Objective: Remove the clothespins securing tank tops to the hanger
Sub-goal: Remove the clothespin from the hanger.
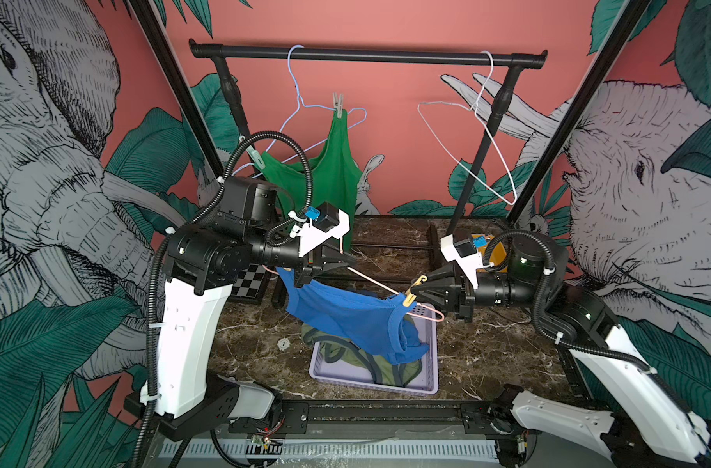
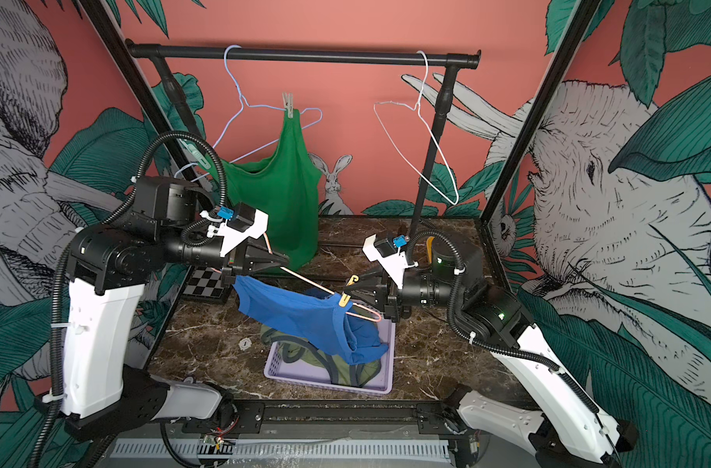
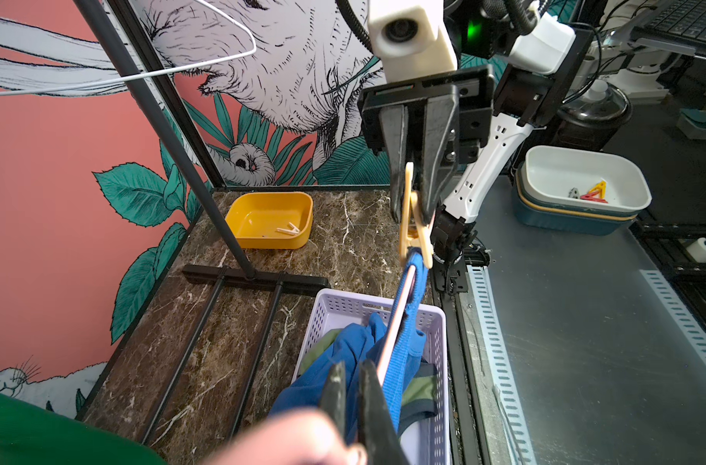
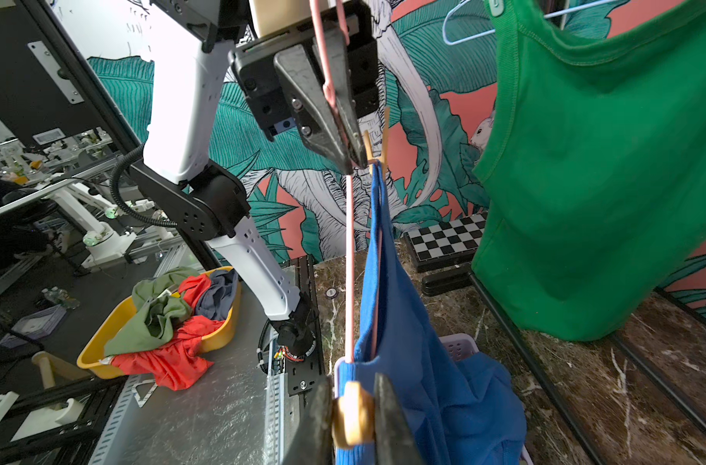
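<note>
Though invisible from above, white clothespin (image 3: 289, 230) inside yellow tray (image 3: 262, 241).

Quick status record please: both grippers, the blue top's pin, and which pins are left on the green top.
left gripper: shut on pink hanger
right gripper: shut on yellow clothespin
yellow clothespin: clipped on pink hanger, pinning blue tank top
blue tank top: drooping into basket
olive tank top: in basket
green tank top: hanging at back, grey clothespin and mint clothespin both on
</note>
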You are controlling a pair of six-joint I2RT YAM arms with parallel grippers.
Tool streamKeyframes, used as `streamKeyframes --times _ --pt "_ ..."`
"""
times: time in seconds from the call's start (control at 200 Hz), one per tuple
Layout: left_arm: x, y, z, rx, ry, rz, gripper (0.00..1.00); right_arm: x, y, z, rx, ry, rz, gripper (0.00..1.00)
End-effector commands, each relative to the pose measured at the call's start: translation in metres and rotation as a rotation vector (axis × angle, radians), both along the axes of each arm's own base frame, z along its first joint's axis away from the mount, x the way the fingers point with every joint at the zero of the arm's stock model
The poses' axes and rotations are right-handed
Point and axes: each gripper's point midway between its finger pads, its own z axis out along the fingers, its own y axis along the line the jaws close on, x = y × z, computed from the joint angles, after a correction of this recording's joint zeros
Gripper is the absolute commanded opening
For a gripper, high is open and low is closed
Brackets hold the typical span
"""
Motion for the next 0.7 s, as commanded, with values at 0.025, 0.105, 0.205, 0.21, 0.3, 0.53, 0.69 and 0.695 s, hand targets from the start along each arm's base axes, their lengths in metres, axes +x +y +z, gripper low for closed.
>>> streamKeyframes --times 0.025,0.105,0.205,0.21,0.3,0.53,0.69,0.695 --pt "-0.014 0.005 0.007 -0.018 -0.036 -0.03 0.0 0.01 -0.015 0.036 0.079 -0.099 -0.111 0.0" --pt "-0.013 0.004 0.007 -0.019 -0.036 -0.031 0.0 0.023 -0.024 0.044 0.087 -0.112 -0.196 0.0" --pt "-0.009 0.004 0.004 -0.009 -0.041 -0.022 0.0 0.042 -0.035 0.05 0.09 -0.11 -0.314 0.0" --pt "-0.009 0.004 0.003 -0.007 -0.04 -0.021 0.0 0.043 -0.035 0.051 0.09 -0.109 -0.319 0.0" --pt "-0.001 0.003 -0.001 0.007 -0.039 0.004 0.0 0.061 -0.046 0.047 0.063 -0.084 -0.429 0.0" --pt "0.017 0.002 -0.003 0.008 -0.055 0.075 0.0 0.082 -0.07 -0.04 -0.099 0.097 -0.607 0.0" --pt "0.016 -0.001 -0.004 -0.005 -0.051 0.058 0.0 0.1 -0.11 -0.097 -0.178 0.196 -0.835 0.0" --pt "0.016 -0.001 -0.004 -0.005 -0.051 0.056 0.0 0.1 -0.111 -0.099 -0.179 0.197 -0.842 0.0"
